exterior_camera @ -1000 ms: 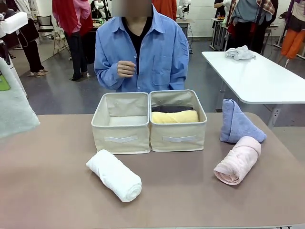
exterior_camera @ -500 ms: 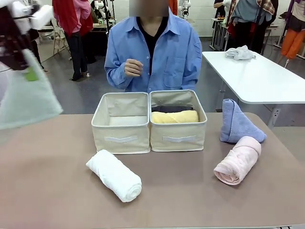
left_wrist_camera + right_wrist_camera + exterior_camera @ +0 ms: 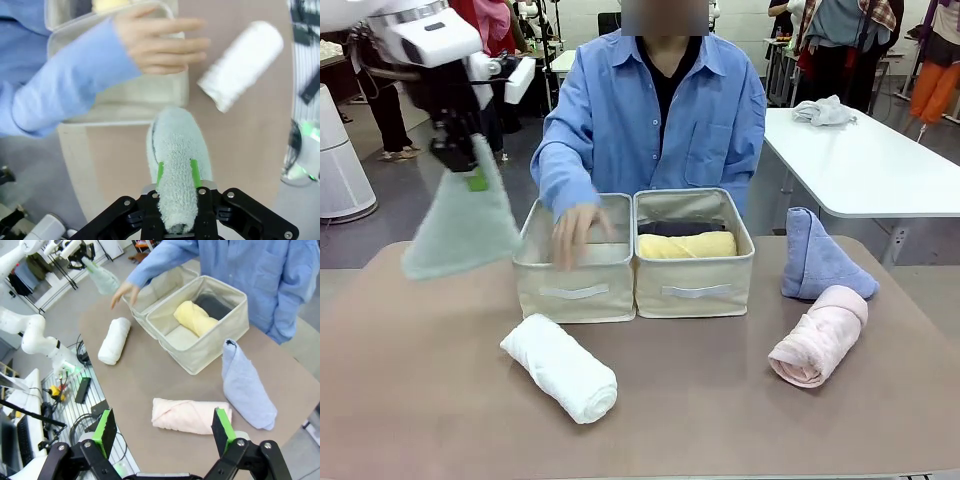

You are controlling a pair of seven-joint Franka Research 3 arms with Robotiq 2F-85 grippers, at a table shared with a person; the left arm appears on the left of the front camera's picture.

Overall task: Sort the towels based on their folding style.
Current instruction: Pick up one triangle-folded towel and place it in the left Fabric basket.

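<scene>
Jaws of the left gripper, up and left of the left box, clamp the pale green towel by its tip so it hangs lengthwise down — a person's hand over that box's rim — while the right gripper gapes empty.

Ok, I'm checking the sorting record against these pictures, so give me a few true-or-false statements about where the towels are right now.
1. The left pincer is shut on the pale green towel. True.
2. The yellow roll lies in the left box. False: the yellow roll is in the right box.
3. The person's hand is over the left box. True.
4. The pink roll is inside a box. False: the pink roll lies on the table beside the blue towel.
</scene>
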